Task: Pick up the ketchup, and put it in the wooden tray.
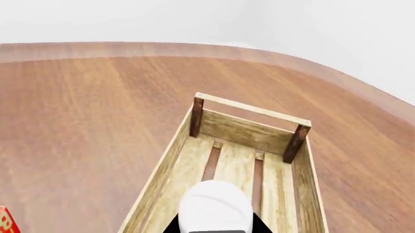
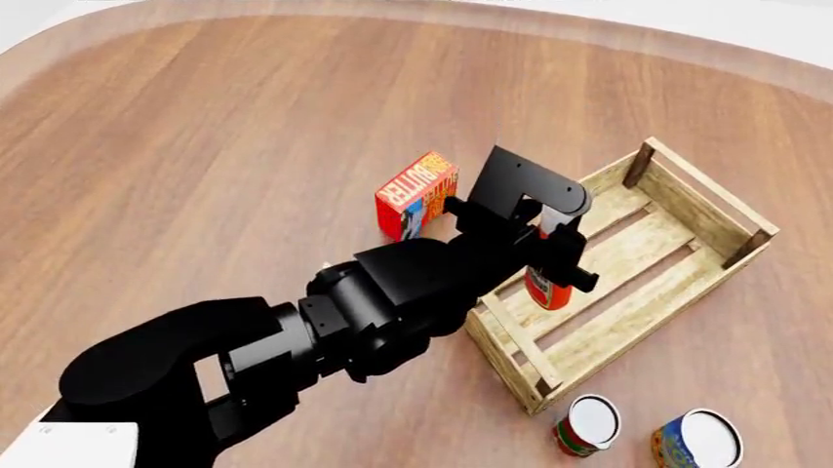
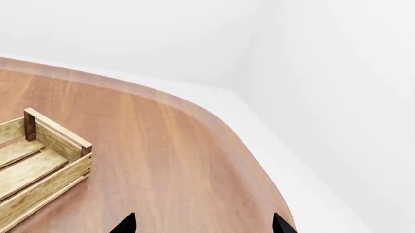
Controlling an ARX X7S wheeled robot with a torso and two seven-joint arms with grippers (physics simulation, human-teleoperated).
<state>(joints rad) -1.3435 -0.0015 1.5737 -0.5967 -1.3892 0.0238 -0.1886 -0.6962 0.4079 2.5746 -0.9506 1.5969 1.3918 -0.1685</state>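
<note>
**A:** Where is the ketchup (image 2: pixel 548 286) right now?

**B:** Clamped in the left end effector (image 2: pixel 552 255), hanging upright over the wooden tray (image 2: pixel 517 343). In the head view only the red lower body shows below the fingers; in the left wrist view its white cap (image 1: pixel 215 208) sits directly under the camera, with the tray's slats ahead of it and below. I can't tell whether the base touches the slats or hangs just above them.

**B:** The right end effector (image 3: pixel 203 224) holds nothing; its two fingertips stand well apart, with bare worktop (image 3: pixel 168 160) between them.

**A:** How would you expect the bottle to behave in that grip?

**B:** It looks like a plastic squeeze bottle, so I'd judge it light and a little soft in the walls. The sides are probably smooth, so it could slip or swing if held too loosely, and bulge if pinched hard. It isn't fragile.

**A:** And the best place to hold it?

**B:** Across the upper body, below the cap, which is about where the fingers sit now. The tall shape makes it likely to tip once let go.

**A:** Anything nearby to mind?

**B:** The butter box (image 2: pixel 416 194) stands beside the end effector, outside the tray on the arm's side. Two cans (image 2: pixel 587 425) are close by, just outside the tray's near corner.
</note>
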